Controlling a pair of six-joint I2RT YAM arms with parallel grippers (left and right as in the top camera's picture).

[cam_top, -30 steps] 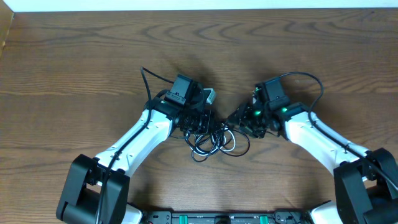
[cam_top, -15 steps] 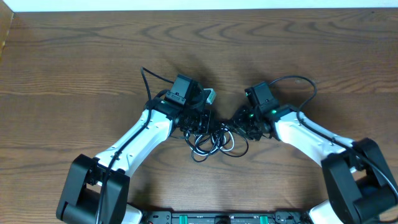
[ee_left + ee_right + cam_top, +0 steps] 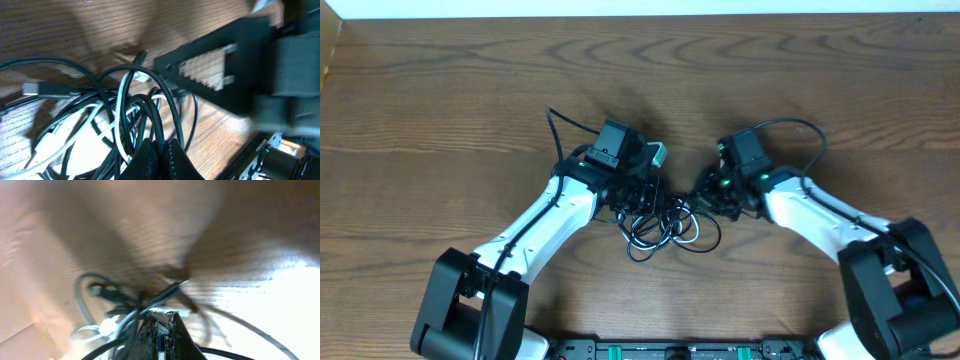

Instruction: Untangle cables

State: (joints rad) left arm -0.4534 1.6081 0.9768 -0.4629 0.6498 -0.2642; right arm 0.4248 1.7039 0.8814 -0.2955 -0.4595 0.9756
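Note:
The cables point(image 3: 665, 228) lie as a tangle of black loops with one white cord on the wooden table, between my two grippers. My left gripper point(image 3: 638, 192) sits on the tangle's left top. In the left wrist view its jaws point(image 3: 160, 150) are shut on a black cable loop point(image 3: 159, 117). The white cord point(image 3: 95, 112) and a small plug end point(image 3: 42, 89) lie beside it. My right gripper point(image 3: 706, 192) is at the tangle's right top. In the blurred right wrist view its jaws point(image 3: 162, 322) are shut on cable strands point(image 3: 115, 311).
The brown wooden table point(image 3: 440, 100) stretches all round the tangle. Thick black robot wires arch over each wrist point(image 3: 790, 125). The right arm's gripper body point(image 3: 225, 75) fills the upper right of the left wrist view, close to the left jaws.
My right gripper moved left toward the tangle, then eased back slightly to the right. The left arm and the cable pile have hardly moved.

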